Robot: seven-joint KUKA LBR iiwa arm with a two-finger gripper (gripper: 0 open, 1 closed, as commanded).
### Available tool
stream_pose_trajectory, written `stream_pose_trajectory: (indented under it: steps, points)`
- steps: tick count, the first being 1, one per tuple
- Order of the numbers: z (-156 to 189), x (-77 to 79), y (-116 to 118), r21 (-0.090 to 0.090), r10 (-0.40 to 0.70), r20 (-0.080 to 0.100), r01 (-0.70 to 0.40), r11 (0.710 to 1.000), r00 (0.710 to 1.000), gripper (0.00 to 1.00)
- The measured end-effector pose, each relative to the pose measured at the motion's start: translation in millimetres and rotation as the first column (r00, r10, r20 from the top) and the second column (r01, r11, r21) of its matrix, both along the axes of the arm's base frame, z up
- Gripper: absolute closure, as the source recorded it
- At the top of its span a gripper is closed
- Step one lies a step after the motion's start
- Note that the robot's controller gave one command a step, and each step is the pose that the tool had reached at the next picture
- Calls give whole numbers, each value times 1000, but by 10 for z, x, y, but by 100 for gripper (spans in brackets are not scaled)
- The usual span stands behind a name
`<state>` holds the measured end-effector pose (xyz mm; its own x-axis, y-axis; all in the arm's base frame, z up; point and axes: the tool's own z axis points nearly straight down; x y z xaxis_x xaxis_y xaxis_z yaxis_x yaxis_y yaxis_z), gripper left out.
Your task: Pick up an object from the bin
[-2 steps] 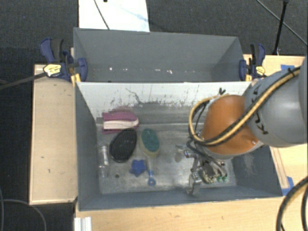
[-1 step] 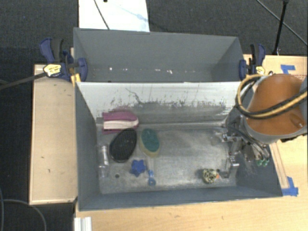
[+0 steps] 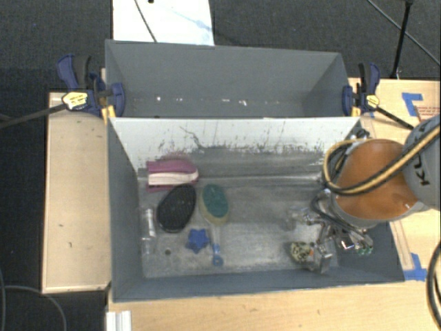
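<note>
pincer (image 3: 319, 247) is low in the bin (image 3: 227, 81), well right of the green sponge (image 3: 215, 203) and a bit nearer the front wall; can't tell from this angle whether it's wide or narrow, or gripping anything; the orange cover (image 3: 371, 181) above it hides most of the wrist; nearest thing is a small mottled lump (image 3: 300, 252), dark with pale specks, just beside the pincer on the sponge side, lying on bare floor with nothing against it; my guess: light, stiff, irregular, may roll or skid on metal, so take it across its narrowest middle, straight down; the rest is grouped round the sponge: black oval (image 3: 176, 207) touching its left, pink-and-white block (image 3: 172, 172) beyond that toward the back wall, blue toy (image 3: 198, 240) just in front; no brand or label legible on any of them.
</note>
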<state>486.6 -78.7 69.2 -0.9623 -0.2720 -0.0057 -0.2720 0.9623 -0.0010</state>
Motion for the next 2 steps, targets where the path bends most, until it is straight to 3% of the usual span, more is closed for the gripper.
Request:
stream_pose_trajectory:
  steps: [1,2]
  points:
    - [14,-6,1,0,0,-2,0,1000,1000,100]
    - [651,152,-152,-3,327,0,-327,945,945,100]
